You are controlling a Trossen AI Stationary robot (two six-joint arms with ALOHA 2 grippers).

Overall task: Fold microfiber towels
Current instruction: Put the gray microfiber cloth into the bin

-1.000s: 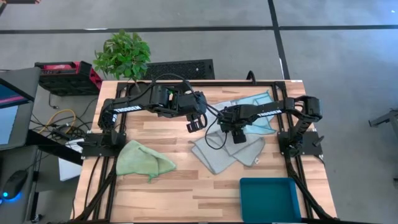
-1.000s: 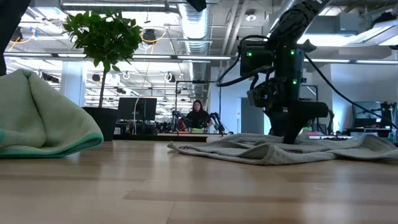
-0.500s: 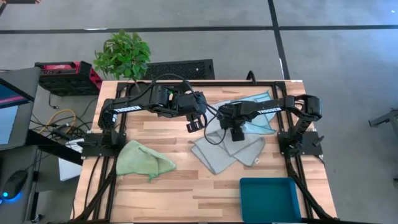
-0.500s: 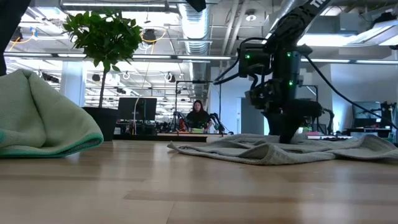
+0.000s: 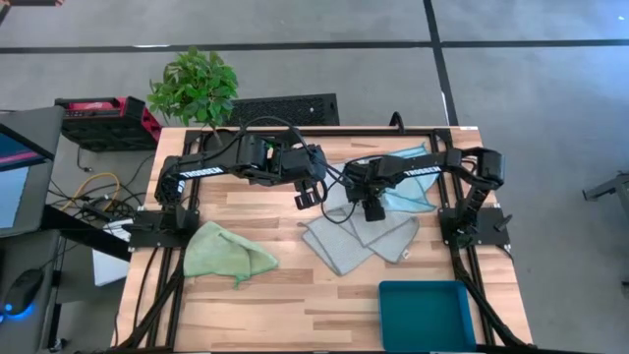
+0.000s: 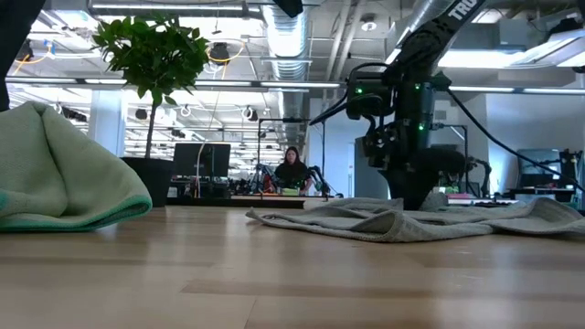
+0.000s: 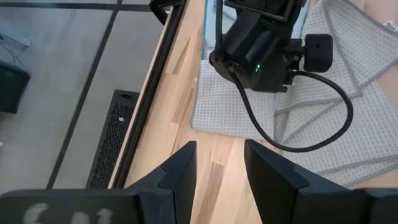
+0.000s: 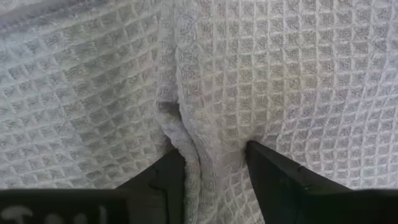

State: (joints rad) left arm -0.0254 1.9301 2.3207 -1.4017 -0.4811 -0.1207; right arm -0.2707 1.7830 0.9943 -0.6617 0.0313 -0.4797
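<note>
Two grey towels point(image 5: 344, 246) lie spread and overlapping right of the table's middle, with a light blue towel point(image 5: 405, 157) flat behind them. My right gripper point(image 8: 214, 174) points down onto the grey cloth point(image 6: 393, 221), open, with a raised fold between its fingers. A light green towel point(image 5: 226, 251) lies bunched at the near left. My left gripper point(image 7: 217, 168) hangs open above the table's middle, left of the grey towels, holding nothing. My right gripper comes from above, pointing down. Its two fingertips point(image 8: 273, 174) rest on the upper grey towel on either side of a raised fold point(image 8: 186, 146) that runs between them. The gap stands wide and the fold is not pinched. The towel lies on the table.
A teal bin point(image 5: 428, 315) stands at the near right corner. A potted plant point(image 5: 194, 87) stands beyond the far left corner. Black frame rails point(image 5: 167, 285) run along the table's left and right edges. Bare wood shows in the near middle.
My right gripper has shifted a little toward the table's left and far edge, staying low over the grey towels. The towels lie as they did.
</note>
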